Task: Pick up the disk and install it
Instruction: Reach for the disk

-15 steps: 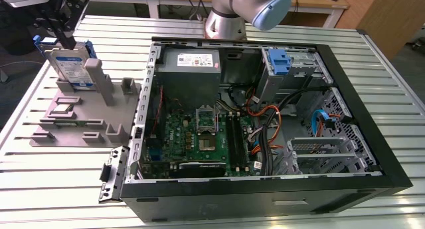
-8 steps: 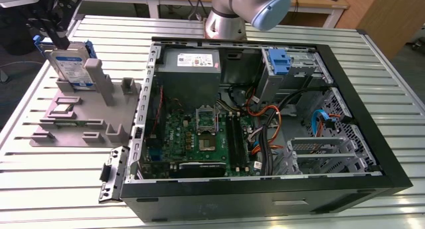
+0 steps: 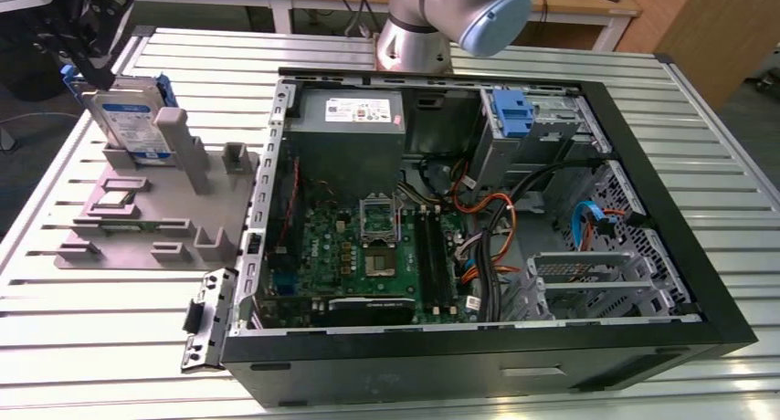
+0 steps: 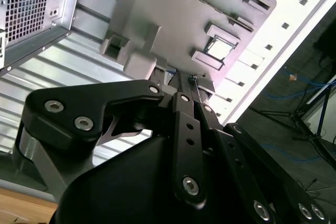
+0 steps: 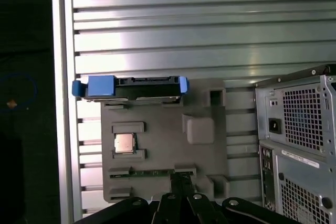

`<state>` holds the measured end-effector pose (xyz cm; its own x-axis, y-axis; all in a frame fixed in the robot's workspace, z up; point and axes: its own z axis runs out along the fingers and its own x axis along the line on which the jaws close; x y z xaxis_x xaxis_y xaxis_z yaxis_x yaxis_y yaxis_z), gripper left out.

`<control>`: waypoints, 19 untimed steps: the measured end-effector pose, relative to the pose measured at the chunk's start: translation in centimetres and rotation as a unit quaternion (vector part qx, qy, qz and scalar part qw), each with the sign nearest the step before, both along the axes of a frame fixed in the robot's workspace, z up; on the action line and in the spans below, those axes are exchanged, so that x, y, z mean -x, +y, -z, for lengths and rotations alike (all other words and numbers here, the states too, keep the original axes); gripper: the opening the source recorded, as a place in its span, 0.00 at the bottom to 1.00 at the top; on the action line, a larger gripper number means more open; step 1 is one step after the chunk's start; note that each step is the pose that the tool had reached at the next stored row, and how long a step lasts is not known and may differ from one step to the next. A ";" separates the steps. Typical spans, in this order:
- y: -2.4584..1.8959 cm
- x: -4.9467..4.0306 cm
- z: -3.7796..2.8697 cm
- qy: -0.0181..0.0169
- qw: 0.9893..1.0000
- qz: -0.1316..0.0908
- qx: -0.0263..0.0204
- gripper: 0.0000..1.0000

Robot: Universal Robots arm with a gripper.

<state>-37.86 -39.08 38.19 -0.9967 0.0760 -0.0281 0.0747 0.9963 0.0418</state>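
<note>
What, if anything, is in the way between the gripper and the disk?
Nothing visible. The disk stands upright in the grey holder, and the gripper hangs above that holder with only open air between them.

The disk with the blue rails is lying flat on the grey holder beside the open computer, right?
Not quite. The disk is not lying flat: it stands upright on its edge in the grey holder, as the exterior view shows. The holder is indeed beside the open computer.
</note>
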 end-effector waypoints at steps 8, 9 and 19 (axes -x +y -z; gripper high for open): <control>1.94 1.22 0.50 0.000 1.000 0.000 0.000 0.11; 2.16 1.36 0.60 0.000 1.000 0.000 0.000 0.11; 4.01 2.23 1.95 0.000 1.000 0.000 0.002 0.11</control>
